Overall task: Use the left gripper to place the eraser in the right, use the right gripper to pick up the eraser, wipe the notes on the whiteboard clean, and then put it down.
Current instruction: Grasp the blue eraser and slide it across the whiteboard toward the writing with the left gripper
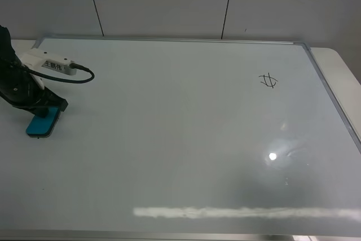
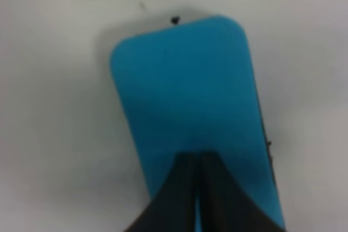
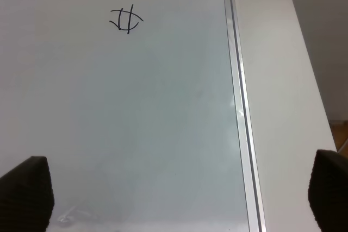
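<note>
My left gripper (image 1: pixel 49 107), fingers pressed together and pinching nothing, sits over the far end of the eraser (image 1: pixel 40 123), which lies lengthwise far-to-near by the whiteboard's (image 1: pixel 169 139) left edge, well apart from the notes (image 1: pixel 268 80) and my spread right gripper (image 3: pixel 179 188) by the right edge.

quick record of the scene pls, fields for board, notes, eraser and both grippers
whiteboard: large, glossy white, thin silver frame
notes: one small black scribble toward the board's right side, unwiped
eraser: blue top, lying on the board near its left edge
left gripper: fingers shut together, directly over the eraser's top; contact unclear
right gripper: open, empty, over the board's right edge, out of the high view
stage: eraser not yet moved to the right side
</note>
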Controlling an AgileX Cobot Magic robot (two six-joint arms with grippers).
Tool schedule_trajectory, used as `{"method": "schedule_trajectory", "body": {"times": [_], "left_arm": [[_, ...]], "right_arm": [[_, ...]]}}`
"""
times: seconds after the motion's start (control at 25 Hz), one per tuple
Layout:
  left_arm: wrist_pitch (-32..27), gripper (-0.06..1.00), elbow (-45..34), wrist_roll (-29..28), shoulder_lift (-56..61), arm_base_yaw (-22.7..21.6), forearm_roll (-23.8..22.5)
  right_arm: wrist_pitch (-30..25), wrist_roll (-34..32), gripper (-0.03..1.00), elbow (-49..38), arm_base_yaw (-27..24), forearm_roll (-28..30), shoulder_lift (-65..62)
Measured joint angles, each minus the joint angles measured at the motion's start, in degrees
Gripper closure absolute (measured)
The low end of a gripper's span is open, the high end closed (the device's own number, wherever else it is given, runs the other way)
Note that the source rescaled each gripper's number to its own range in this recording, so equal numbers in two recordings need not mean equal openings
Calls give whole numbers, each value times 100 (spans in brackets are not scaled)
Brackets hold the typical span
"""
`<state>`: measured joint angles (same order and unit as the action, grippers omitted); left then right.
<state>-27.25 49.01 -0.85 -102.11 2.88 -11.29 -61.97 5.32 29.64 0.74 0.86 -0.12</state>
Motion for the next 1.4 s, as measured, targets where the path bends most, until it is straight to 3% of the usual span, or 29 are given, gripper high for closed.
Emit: {"method": "schedule_trajectory", "body": {"times": [0.68,0.96,1.4], "left_arm": [[-9,94,43,44,-78,43,261],[181,94,53,-265,-98,504,300],[270,94,53,-1221,-116,1663,345]], "right_arm": [[0,0,10,0,0,0,0],[0,0,10,0,0,0,0],[0,0,10,0,0,0,0]]}}
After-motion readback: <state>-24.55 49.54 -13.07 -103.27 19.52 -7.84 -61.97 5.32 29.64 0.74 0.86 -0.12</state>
